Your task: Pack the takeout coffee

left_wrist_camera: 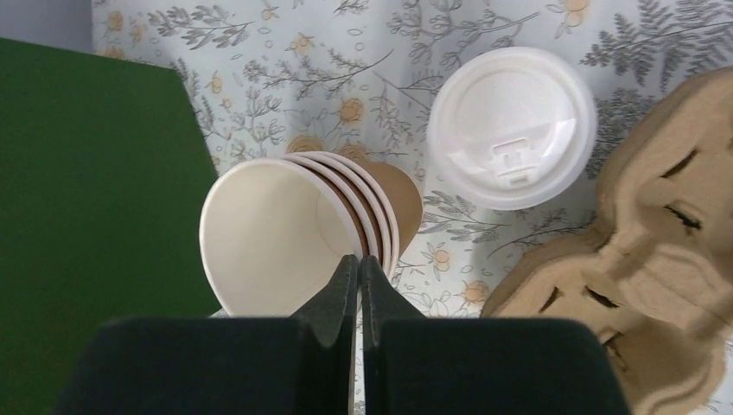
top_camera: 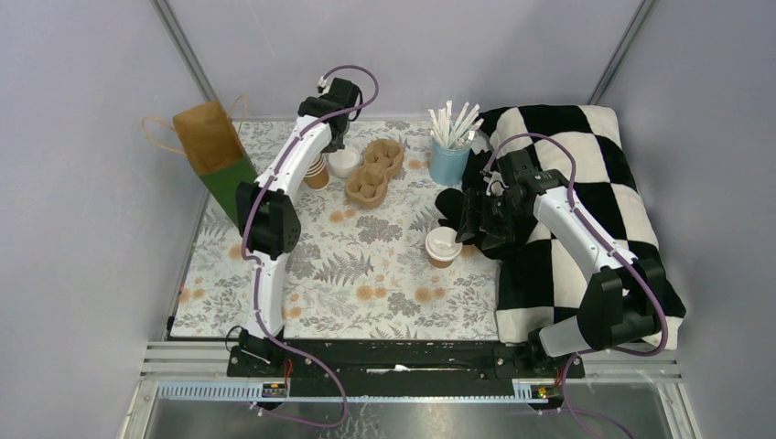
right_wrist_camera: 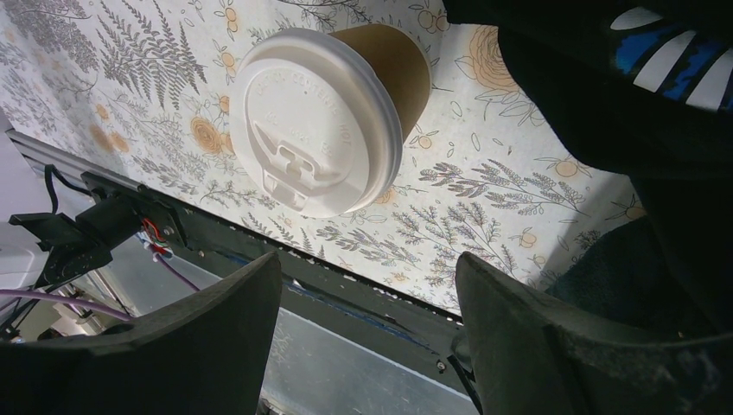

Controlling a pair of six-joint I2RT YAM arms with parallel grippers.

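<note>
One takeout coffee cup (top_camera: 443, 245) stands upright on the floral cloth, tan kraft with a white lid (right_wrist_camera: 315, 121). My right gripper (top_camera: 470, 227) hangs just right of it, open and empty (right_wrist_camera: 367, 259), with the cup beyond its fingertips. At the back left, a nested stack of lidless kraft cups (top_camera: 316, 171) leans toward the camera (left_wrist_camera: 277, 233). A loose white lid (left_wrist_camera: 510, 125) lies beside the stack. My left gripper (top_camera: 331, 139) is over the stack, shut (left_wrist_camera: 360, 261), its tips at the rim of the top cup. I cannot tell if they pinch it.
A brown pulp cup carrier (top_camera: 375, 171) lies right of the loose lid (left_wrist_camera: 657, 242). A brown-and-green paper bag (top_camera: 215, 151) lies at the back left. A light-blue cup of straws (top_camera: 448, 155) stands behind a black cloth item (top_camera: 450, 206). A checkered blanket (top_camera: 586, 174) covers the right side.
</note>
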